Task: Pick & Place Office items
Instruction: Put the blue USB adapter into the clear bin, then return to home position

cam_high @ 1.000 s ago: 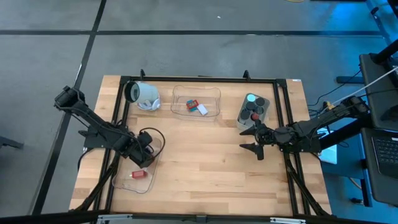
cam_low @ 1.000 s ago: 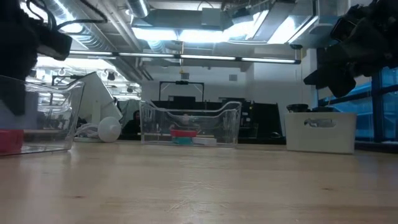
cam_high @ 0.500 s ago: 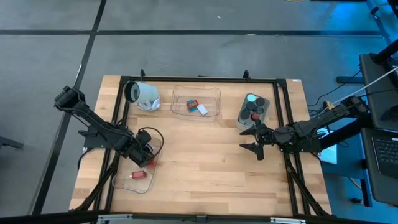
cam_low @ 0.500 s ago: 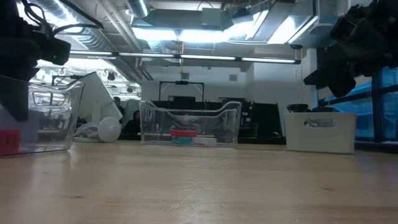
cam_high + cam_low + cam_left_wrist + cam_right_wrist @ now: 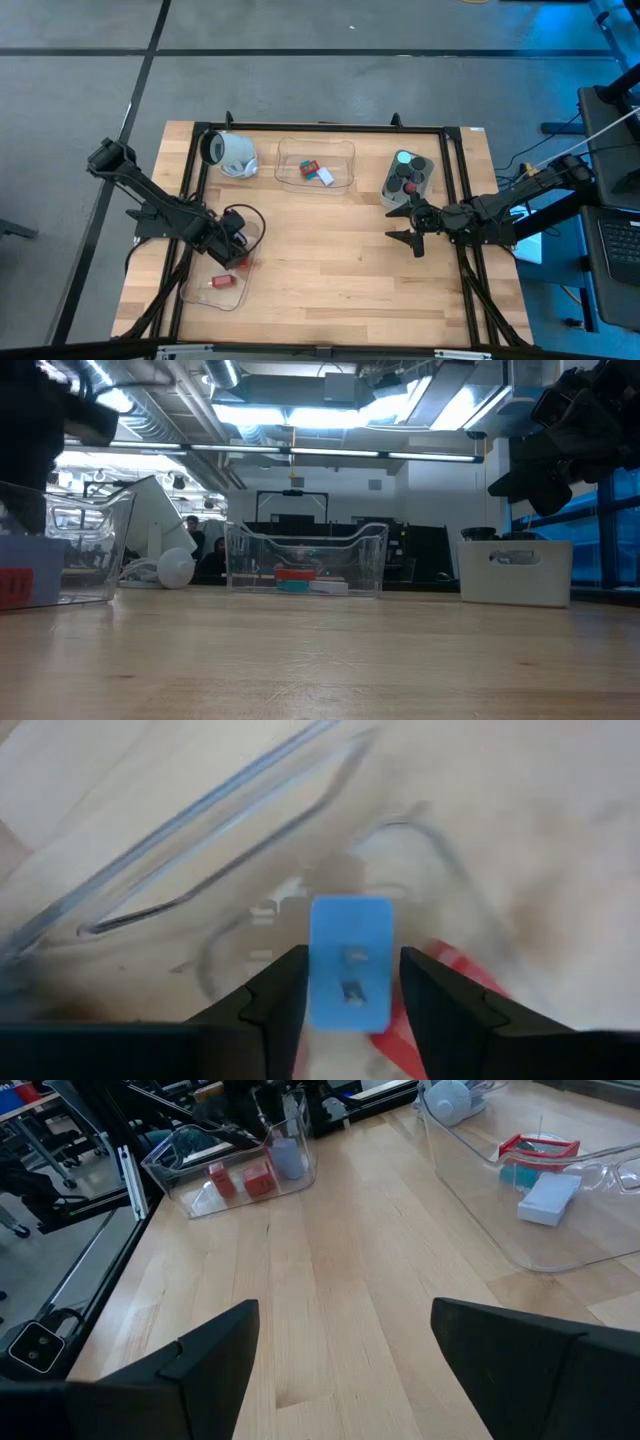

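Note:
My left gripper points down into the near-left clear tray. It is open, and its fingers stand on either side of a blue block without touching it. The block sits on the tray's floor beside two red blocks. One red block shows just in front of it. My right gripper hangs open over the table's right part, in front of the grey tub that holds black knobs. Nothing is between its fingers.
A second clear tray at the far middle holds a red, a teal and a white piece. A white bin lies on its side at the far left. Bare wood stretches between the two trays and along the near edge.
In the low view the blue block has come down inside the near-left tray and now shows behind and beside the red block at the picture's left edge. Both arms have stayed in place.

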Robot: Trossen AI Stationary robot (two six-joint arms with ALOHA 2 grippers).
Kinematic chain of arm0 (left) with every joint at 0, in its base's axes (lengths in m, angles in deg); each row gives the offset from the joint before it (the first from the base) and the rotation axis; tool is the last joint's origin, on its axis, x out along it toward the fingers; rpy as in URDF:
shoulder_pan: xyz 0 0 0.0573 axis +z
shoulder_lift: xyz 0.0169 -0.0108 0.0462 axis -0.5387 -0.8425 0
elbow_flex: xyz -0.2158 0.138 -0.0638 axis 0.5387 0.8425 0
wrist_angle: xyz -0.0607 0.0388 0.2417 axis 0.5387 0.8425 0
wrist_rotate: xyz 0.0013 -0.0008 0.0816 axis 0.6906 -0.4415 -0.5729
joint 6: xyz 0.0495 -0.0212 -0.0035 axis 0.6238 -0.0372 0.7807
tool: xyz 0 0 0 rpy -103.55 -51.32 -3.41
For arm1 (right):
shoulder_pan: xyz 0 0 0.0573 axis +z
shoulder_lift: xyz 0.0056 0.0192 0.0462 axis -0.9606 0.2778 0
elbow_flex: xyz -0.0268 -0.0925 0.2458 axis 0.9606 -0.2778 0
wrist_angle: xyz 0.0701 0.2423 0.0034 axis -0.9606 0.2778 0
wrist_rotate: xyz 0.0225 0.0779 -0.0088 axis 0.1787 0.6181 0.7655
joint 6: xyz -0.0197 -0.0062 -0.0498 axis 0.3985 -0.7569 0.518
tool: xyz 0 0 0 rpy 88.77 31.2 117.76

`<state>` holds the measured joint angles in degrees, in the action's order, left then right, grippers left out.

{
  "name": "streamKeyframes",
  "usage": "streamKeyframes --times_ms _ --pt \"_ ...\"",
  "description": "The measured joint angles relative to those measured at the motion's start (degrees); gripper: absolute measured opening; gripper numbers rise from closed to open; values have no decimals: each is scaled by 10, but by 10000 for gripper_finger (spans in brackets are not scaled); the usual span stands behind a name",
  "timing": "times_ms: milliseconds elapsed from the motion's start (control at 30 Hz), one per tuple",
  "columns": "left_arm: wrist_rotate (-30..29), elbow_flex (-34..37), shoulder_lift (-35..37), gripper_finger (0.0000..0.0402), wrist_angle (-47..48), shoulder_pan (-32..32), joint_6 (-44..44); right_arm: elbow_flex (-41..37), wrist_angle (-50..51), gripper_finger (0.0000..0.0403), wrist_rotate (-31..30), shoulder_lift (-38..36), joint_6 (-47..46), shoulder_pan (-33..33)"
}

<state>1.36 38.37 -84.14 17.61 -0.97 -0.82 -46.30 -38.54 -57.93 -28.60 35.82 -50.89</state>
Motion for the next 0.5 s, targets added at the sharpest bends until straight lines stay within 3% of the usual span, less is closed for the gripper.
streamKeyframes --times_ms 167,300,500 --pt "4 -70 3 167 39 0 55 0 0 301 0 0 1 0" --pt "10 -129 3 167 75 0 148 0 0 301 0 0 1 0" --pt "28 -204 4 164 48 -13 227 0 0 301 0 0 1 0"
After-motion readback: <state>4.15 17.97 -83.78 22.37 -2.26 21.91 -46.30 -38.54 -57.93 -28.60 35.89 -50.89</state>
